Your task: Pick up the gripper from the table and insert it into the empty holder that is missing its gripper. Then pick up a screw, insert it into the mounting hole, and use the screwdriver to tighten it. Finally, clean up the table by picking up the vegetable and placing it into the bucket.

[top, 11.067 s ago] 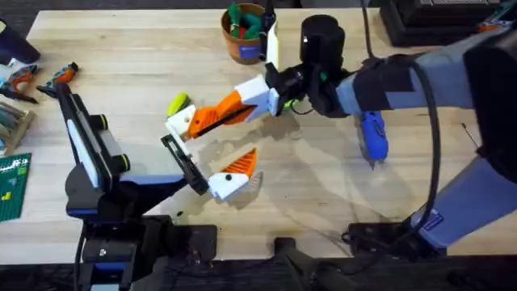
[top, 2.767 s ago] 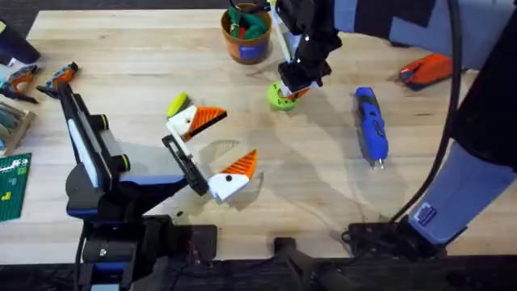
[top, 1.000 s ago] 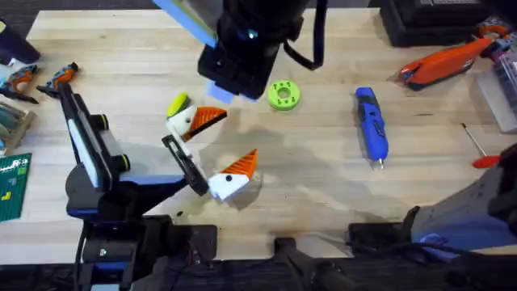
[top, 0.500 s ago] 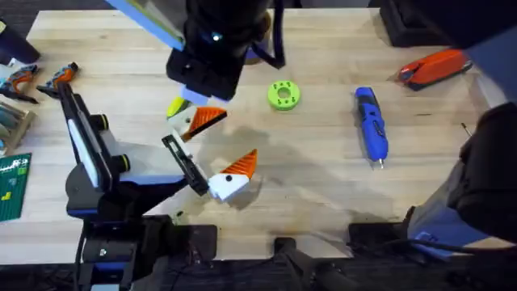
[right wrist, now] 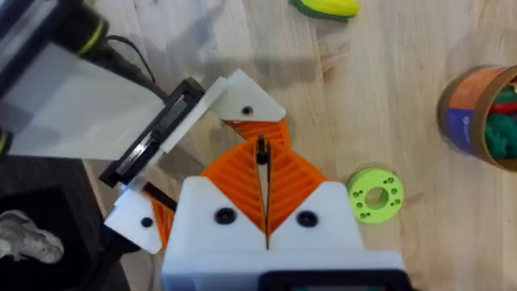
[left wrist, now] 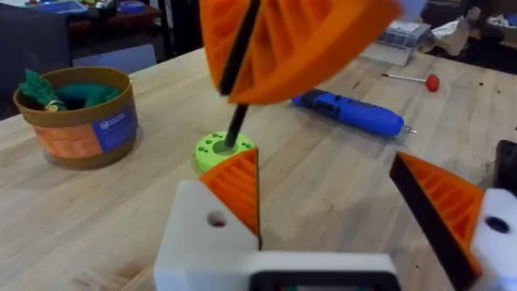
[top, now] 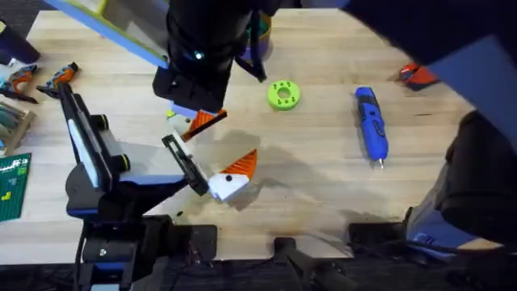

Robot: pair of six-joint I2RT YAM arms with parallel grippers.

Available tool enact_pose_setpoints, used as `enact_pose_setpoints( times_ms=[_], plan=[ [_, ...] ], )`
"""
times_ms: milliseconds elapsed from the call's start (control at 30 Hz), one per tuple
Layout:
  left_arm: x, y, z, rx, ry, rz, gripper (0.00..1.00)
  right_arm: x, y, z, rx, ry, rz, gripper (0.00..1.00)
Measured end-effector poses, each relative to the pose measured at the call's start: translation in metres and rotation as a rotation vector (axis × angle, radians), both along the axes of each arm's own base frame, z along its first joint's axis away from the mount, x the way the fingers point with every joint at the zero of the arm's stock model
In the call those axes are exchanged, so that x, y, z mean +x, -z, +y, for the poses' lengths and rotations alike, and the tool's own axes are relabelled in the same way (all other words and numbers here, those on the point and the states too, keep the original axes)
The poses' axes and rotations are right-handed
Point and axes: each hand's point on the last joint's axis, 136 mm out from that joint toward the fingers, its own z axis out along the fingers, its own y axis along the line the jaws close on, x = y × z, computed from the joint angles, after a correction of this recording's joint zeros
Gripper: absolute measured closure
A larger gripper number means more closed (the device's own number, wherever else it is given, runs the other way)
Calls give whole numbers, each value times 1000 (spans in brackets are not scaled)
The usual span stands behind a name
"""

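My right gripper is shut on a thin black screw and hovers just above the holder. That holder is the white block on the left arm's far finger, and it has a round mounting hole. The orange gripper wedge sits seated on it. My left gripper is held open above the table, nothing between its fingers. The blue screwdriver lies to the right. The yellow-green vegetable lies beyond the holder. The orange-brown bucket stands at the back, holding green items.
A lime-green disc with holes lies between the bucket and the screwdriver. A red-handled metal rod and an orange tool lie at the far right. Small tools sit at the left table edge.
My right arm has swung left from over the green disc to above the left arm's far finger, carrying the screw. The left arm has not moved.
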Motion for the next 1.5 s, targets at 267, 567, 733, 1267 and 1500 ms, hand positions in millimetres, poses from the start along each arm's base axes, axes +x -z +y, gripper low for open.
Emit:
enact_pose_setpoints(
  times_ms=[267,567,733,1267,1500],
  plan=[
    [0,0,0,0,0,0,15,2,9,3,-19,-5,8,995],
    [0,0,0,0,0,0,15,2,11,4,-22,-5,10,995],
    [0,0,0,0,0,0,15,3,13,5,-25,-7,11,995],
    [0,0,0,0,0,0,15,-1,13,11,-4,-48,26,995],
    [0,0,0,0,0,0,15,0,22,13,-23,-48,38,995]
  ],
)
